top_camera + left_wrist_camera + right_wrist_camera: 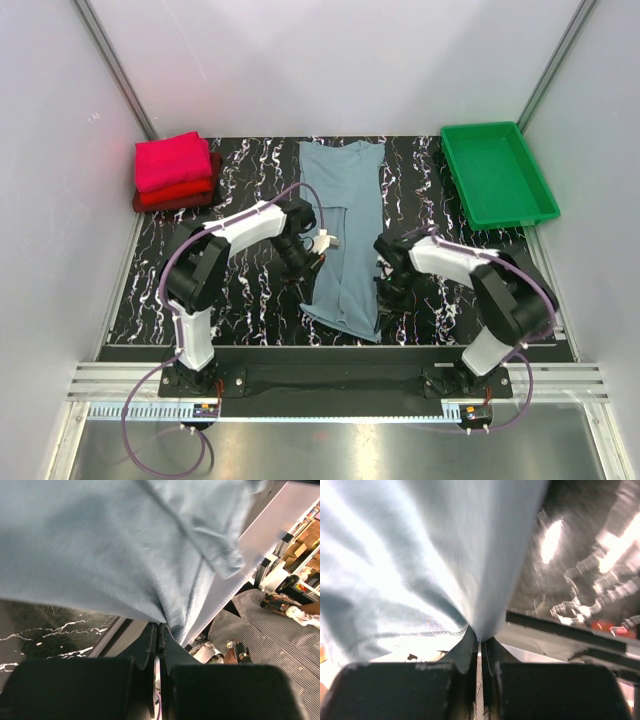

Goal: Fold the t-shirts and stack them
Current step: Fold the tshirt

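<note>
Black fingers (75, 690) fill the bottom of each wrist view, pressed together with grey-blue cloth pinched in the seam between them. Treat both pincers as clamped on the shirt (345, 200).

Note the layout in the top view. The shirt lies as a narrow strip at the centre of the surface (250, 170), with its long axis running 12 to 6 o'clock. The left pincer (322, 240) holds the strip's left corner at its 6 o'clock end. From that pincer, the cloth lies toward 3 o'clock. The right pincer (383, 262) holds the right edge, slightly nearer 6 o'clock. From that pincer, the cloth lies toward 9 o'clock. Both grips touch the cloth, so neither arm has to reach.

Expect the coming move to be a release of the cloth by both pincers. Keep the two grips level, since the right one sits a little lower and could skew the cloth.

Locate the stack (176, 170) of pink and red shirts at 10 o'clock, on the left arm's side. The tray (497, 175) lies at 2 o'clock, well apart.
</note>
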